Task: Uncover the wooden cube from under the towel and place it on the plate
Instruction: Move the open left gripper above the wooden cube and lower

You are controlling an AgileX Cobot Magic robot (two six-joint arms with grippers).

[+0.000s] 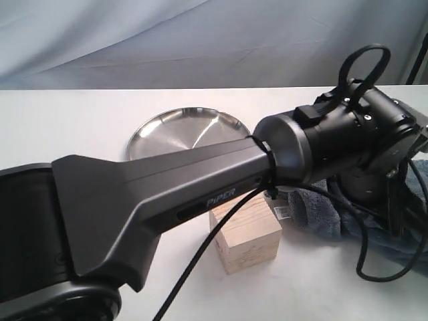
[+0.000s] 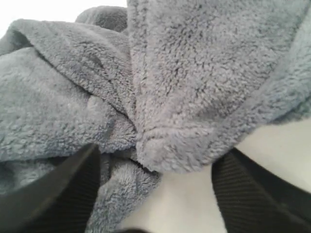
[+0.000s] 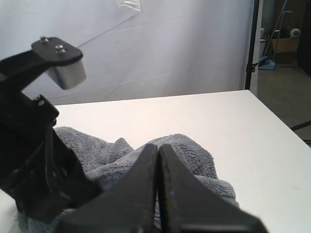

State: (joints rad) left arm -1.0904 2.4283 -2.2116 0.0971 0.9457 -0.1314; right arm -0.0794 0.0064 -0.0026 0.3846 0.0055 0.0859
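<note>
The wooden cube (image 1: 246, 239) stands uncovered on the white table, just in front of the steel plate (image 1: 175, 132). The blue-grey towel (image 1: 322, 210) lies bunched to the cube's right, its white tag beside the cube. My left arm reaches across over the towel. In the left wrist view my left gripper (image 2: 160, 154) is open, its black fingers (image 2: 252, 189) wide apart over a towel (image 2: 194, 82) fold that they do not squeeze. My right gripper (image 3: 158, 146) is shut and empty, close in front of the towel (image 3: 194, 155).
The left arm's long black link (image 1: 167, 194) crosses above the plate's near rim and the cube's top edge. Its cable (image 1: 200, 267) hangs beside the cube. The left wrist body (image 3: 34, 145) stands close to my right gripper.
</note>
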